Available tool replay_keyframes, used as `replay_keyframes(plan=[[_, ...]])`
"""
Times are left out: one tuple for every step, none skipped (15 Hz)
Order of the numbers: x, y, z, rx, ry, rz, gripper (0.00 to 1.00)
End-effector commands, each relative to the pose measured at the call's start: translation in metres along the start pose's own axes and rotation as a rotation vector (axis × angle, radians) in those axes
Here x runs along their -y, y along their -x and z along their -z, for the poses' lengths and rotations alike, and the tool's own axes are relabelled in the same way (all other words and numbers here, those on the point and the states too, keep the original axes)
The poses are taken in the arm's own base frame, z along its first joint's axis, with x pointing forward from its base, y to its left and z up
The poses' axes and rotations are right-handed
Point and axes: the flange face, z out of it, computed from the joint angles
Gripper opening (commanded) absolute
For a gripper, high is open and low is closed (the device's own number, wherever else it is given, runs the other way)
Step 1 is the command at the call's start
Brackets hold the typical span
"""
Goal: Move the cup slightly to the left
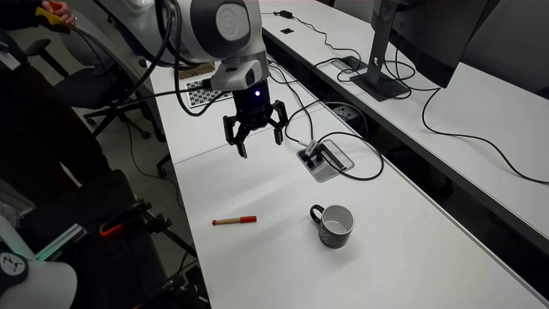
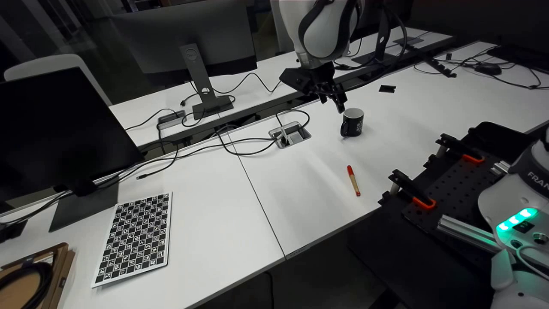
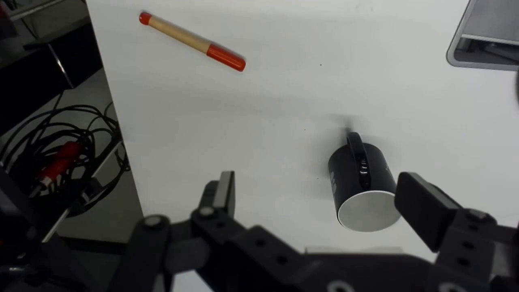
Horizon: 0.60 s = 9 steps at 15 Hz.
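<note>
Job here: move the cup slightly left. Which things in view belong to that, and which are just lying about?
Belonging to the job:
dark grey mug with side loop handle and pale inside
black two-fingered gripper, open

Lying or standing about:
thin tan pen with red ends
flat white board with black checkered pattern
black flat-screen monitor

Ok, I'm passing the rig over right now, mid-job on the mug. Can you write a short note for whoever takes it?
Claw: open, holding nothing, raised above the white table.
Dark grey mug: upright on the table, apart from the claw; its handle points toward the top of the wrist view.
Red-and-tan pen: lying on the table, apart from the mug; not part of the job.
Done: no grip on the mug; whether it has been shifted, these views can't settle.
Left: probably lower to the mug, grip, shift slightly left, release. Confirm whose left first.
</note>
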Motion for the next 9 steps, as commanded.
replay_keyframes(plan=[[0.007, 0.004, -0.012, 0.066, 0.023, 0.04, 1.0], [0.01, 0.004, -0.018, 0.086, 0.03, 0.051, 1.0], [0.013, 0.004, -0.023, 0.106, 0.032, 0.067, 1.0], [0.015, 0.005, -0.029, 0.115, 0.037, 0.074, 1.0], [0.019, 0.004, -0.033, 0.11, 0.038, 0.077, 1.0], [0.023, 0.003, -0.039, 0.094, 0.04, 0.074, 1.0], [0.026, 0.002, -0.043, 0.073, 0.039, 0.072, 1.0], [0.03, 0.001, -0.048, 0.052, 0.041, 0.068, 1.0], [0.034, 0.001, -0.052, 0.041, 0.044, 0.067, 1.0]])
